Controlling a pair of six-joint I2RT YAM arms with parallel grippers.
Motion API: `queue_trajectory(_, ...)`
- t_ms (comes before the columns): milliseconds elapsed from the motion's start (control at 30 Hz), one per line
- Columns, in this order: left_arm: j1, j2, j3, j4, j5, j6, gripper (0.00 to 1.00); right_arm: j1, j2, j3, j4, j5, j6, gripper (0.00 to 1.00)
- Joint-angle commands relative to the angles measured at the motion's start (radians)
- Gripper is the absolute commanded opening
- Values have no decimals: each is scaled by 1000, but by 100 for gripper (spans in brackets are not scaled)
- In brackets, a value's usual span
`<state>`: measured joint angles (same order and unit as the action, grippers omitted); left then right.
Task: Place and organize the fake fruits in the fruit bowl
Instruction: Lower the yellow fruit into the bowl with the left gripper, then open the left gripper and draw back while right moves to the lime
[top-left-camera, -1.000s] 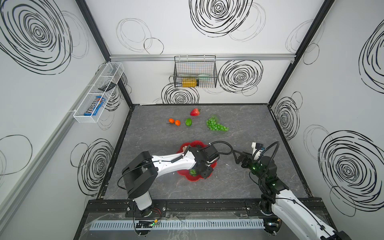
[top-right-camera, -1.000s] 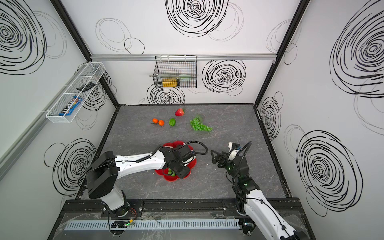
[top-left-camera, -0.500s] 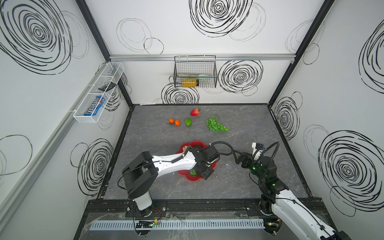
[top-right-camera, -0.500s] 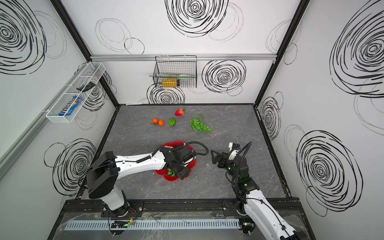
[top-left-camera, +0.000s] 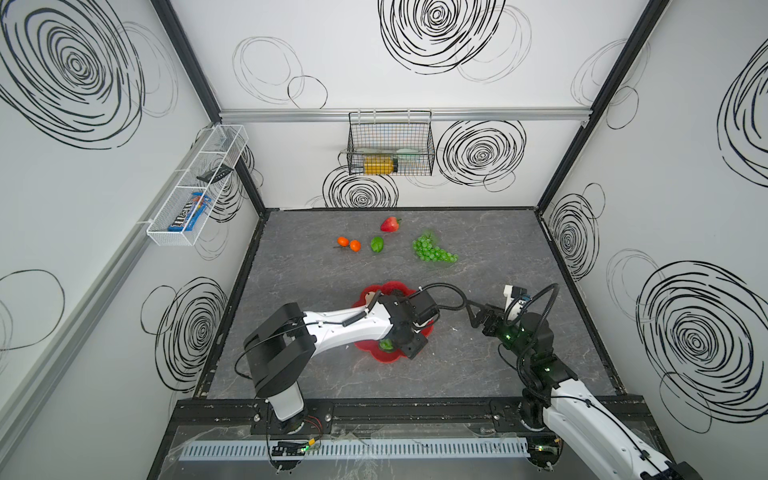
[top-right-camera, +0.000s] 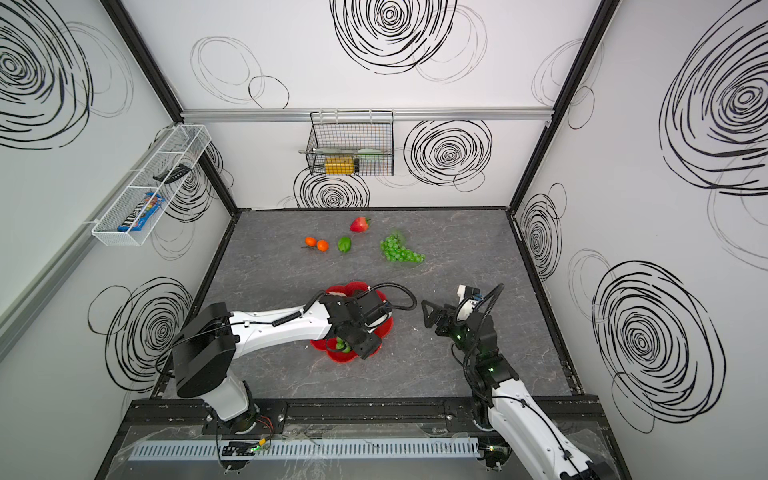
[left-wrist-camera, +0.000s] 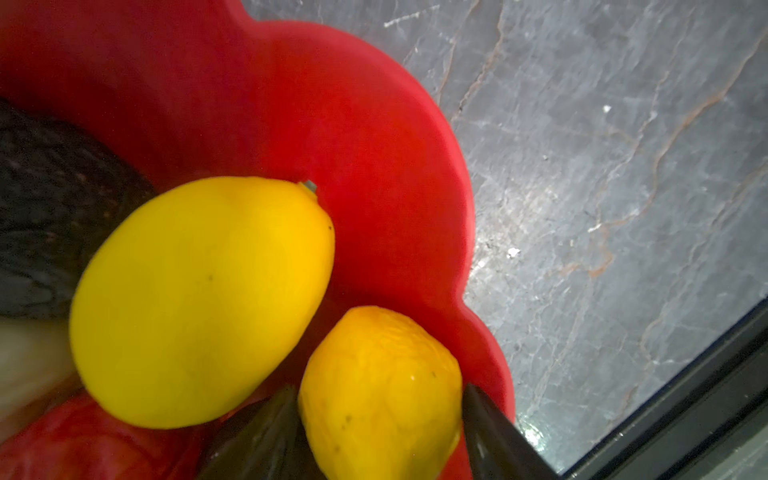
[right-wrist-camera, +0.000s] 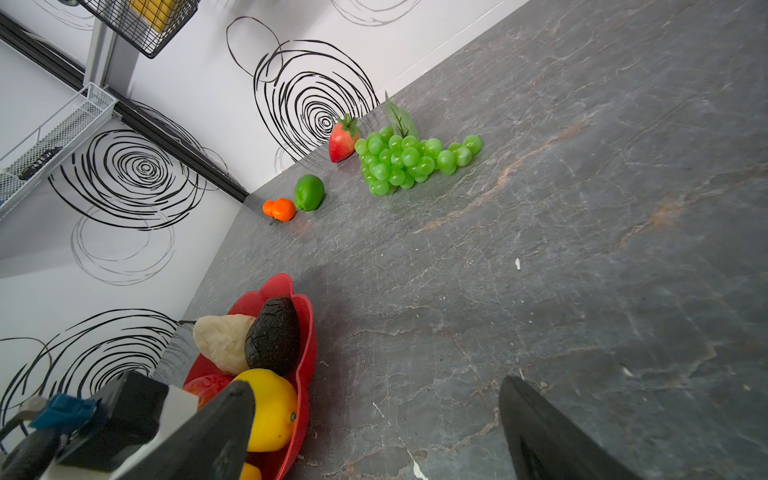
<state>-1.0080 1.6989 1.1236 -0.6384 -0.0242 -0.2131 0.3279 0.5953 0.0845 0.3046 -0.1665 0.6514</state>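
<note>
Now, barely anything had shifted over the last second: the left arm sat in the same spot above the fruit bowl (left-wrist-camera: 365, 158), and nothing out on the bench (top-left-camera: 478, 374) had budged. The left hand (left-wrist-camera: 379, 390) was down inside the bowl's rim, its two tips hugging a small dimpled lemon (left-wrist-camera: 374, 357) that already lay against the red wall. Whether those tips were pinching it or only just clear of it, I could not tell; the close view was too tight on them. My read: this was the tail end of a drop-off, with the lemon delivered and the release about due. The right hand (right-wrist-camera: 374, 384) hung wide open and empty over bare bench beside the bowl, pointed toward the leftovers.

Head count, then. In the bowl, six in sight: that lemon, one big smooth yellow fruit (left-wrist-camera: 199, 299), one dark avocado (right-wrist-camera: 272, 334), one cream lumpy piece (right-wrist-camera: 220, 340), one red apple (right-wrist-camera: 208, 386) and one green fruit (top-left-camera: 386, 344) at the near edge, though the arm covered much of the dish. Out by the back wall, five pieces waited: two oranges (top-left-camera: 354, 245) touching, one lime (top-left-camera: 377, 244), one strawberry (top-left-camera: 390, 224) and one bunch of grapes (top-left-camera: 432, 251).
</note>
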Motion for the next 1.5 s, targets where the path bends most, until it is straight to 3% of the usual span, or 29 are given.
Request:
queue_trajectory(0,-6,-34,16,-5,-1,-2,69,3,-10,-9,33,14,5,96)
queue_trajectory(400,-5,-72,8,10,5,-5,69,3,5,-9,39,16,4,96)
queue_trajectory(667,6,-215,-14,33,7,-27,67,-1,57,18,17,40,1,96)
queue_trajectory(867,93,-518,-185,258,-58,-91,69,-1,184,122,-7,-15,-22,95)
queue_trajectory(1100,247,-948,-573,641,-135,-210,74,45,445,326,-22,-34,-63,94)
queue_trajectory(1233,332,-1135,-747,699,-212,-300,76,101,626,493,-64,-24,-91,92)
queue_trajectory(1467,411,-1464,-978,729,-212,-344,81,241,964,805,-95,44,-110,91)
